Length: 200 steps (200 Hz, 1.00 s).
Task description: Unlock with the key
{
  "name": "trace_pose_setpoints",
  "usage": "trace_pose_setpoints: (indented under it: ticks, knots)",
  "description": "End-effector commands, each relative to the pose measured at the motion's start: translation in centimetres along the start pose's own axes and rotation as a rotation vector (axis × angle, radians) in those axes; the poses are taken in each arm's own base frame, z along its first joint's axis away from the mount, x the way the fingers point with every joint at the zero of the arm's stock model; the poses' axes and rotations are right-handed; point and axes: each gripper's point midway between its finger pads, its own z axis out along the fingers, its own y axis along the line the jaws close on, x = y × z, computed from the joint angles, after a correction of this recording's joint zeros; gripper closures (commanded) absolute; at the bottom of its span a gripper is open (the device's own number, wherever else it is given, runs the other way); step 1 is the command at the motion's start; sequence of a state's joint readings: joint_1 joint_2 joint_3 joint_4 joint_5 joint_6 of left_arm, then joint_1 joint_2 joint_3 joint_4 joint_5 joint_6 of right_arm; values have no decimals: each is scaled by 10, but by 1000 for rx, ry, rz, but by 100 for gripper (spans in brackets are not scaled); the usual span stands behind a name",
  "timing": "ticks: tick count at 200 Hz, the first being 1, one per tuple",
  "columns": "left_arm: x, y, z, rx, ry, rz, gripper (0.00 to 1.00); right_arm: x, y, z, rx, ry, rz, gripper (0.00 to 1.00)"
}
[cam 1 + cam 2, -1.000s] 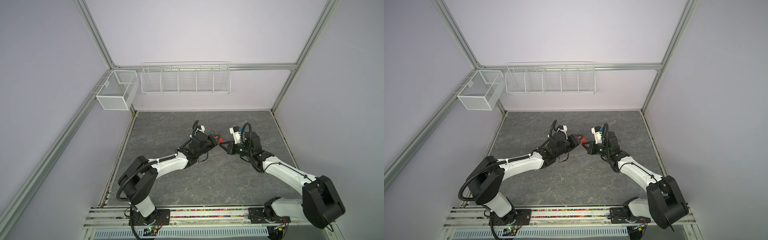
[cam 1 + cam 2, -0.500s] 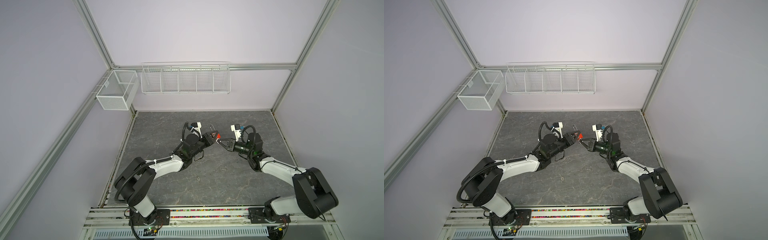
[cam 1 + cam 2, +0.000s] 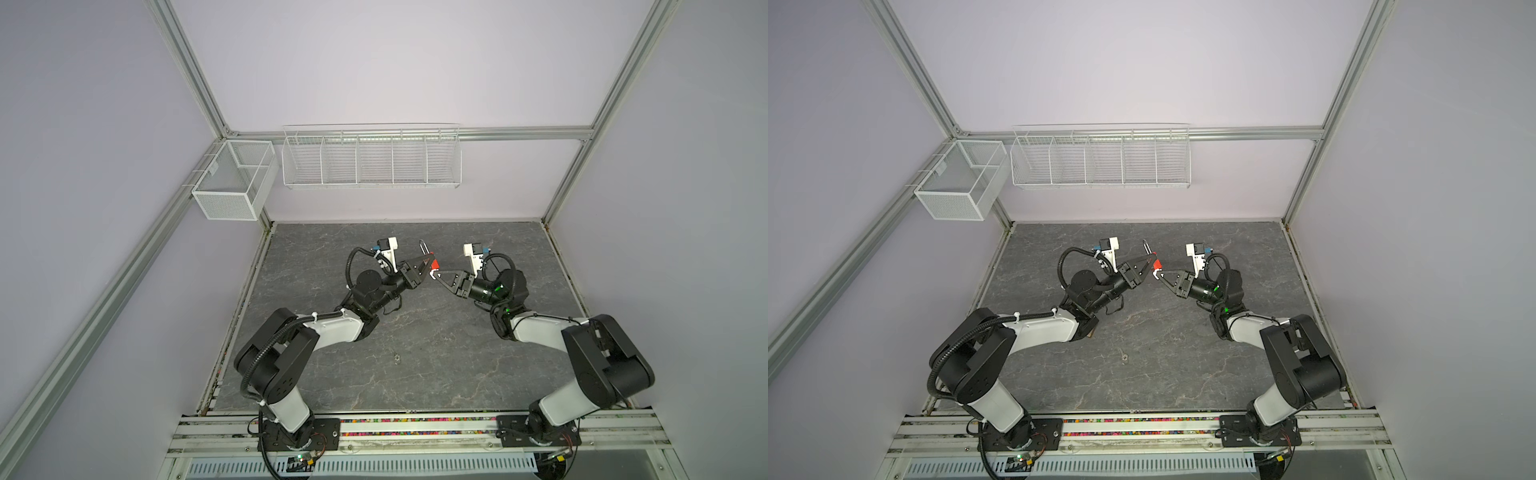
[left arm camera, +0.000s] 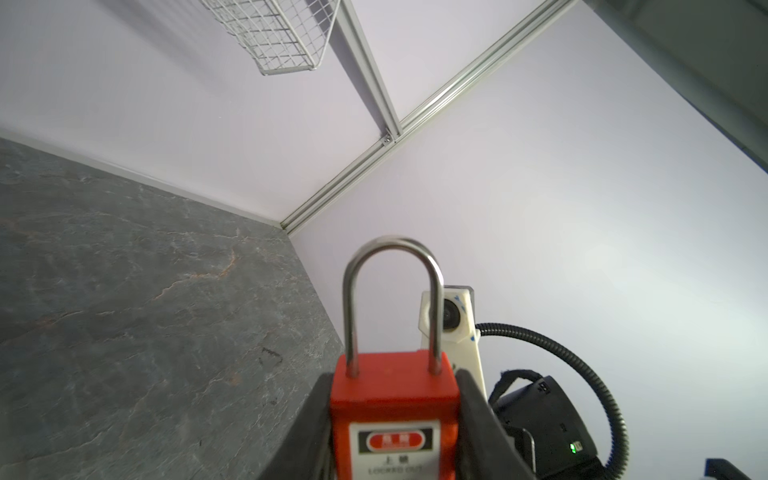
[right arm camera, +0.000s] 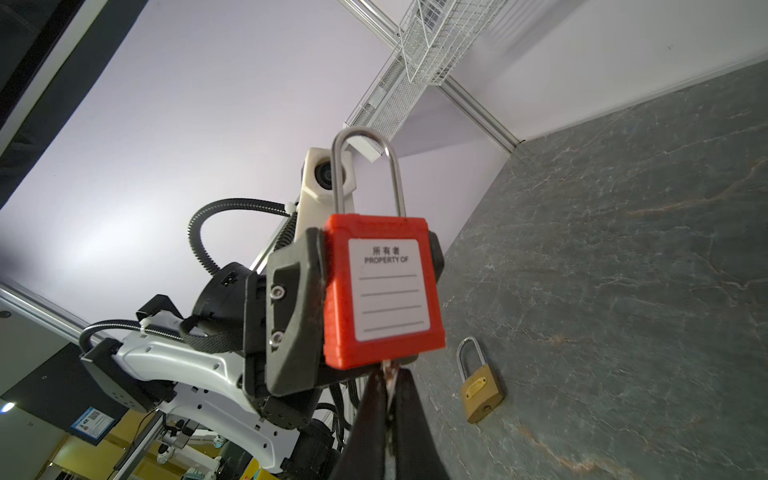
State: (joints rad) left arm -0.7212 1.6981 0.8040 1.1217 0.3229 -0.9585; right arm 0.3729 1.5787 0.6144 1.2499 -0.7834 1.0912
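Right tool (image 5: 388, 386): fingers pressed together on the key (image 5: 389, 369), directly under the red padlock (image 5: 382, 291). Only a sliver of metal shows between my fingertips and the padlock's underside. The key touches that face, but I cannot tell how deep it sits.

Left tool (image 3: 422, 262): clamped on the red padlock's body, one finger on each narrow side, holding it in the air with the label face toward my right wrist camera. The shackle (image 4: 392, 266) stands above the body with both legs down in it, so I judge it locked.

Step in hand, as I read it: seat the key fully, then turn.
- Push along the padlock's long axis only. An angled push would bend the key or lever the body out of the left grip.
- Brace with the left tool against the push and the twist.
- Rotate the right wrist about the key's own line, not around it.
- Watch the shackle for a pop upward.

Beyond and below the red padlock, a brass padlock (image 5: 480, 386) lies on the tabletop (image 5: 623, 249), well apart and untouched. Leave it alone.
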Motion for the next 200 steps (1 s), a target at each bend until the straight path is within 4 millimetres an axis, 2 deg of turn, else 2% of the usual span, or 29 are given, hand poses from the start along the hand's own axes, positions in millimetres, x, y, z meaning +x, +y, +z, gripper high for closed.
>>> trace_pose_setpoints:
  ticks: [1, 37, 87, 117, 134, 146, 169, 200]
  knots:
    - [69, -23, -9, 214, 288, -65, 100, -37, 33, 1, -96, -142, -78, 94]
    - [62, -25, -11, 281, 277, -89, 100, -41, 44, 0, -116, -148, -95, 94]
    - [68, -46, -7, 395, 377, -30, 100, -47, 51, 2, -131, -155, -101, 94]
    - [70, -46, -5, 407, 397, -33, 100, -50, 55, 1, -138, -160, -105, 93]
    - [67, -45, -5, 405, 394, -35, 100, -50, 54, 1, -136, -161, -99, 84]
    - [64, -44, -6, 400, 390, -39, 100, -49, 53, 1, -132, -164, -93, 67]
    - [51, -34, -8, 360, 354, -55, 100, -47, 48, -1, -119, -168, -82, 46]
    - [27, -4, -13, 238, 291, -72, 100, -36, 42, -6, -105, -147, -67, 39]
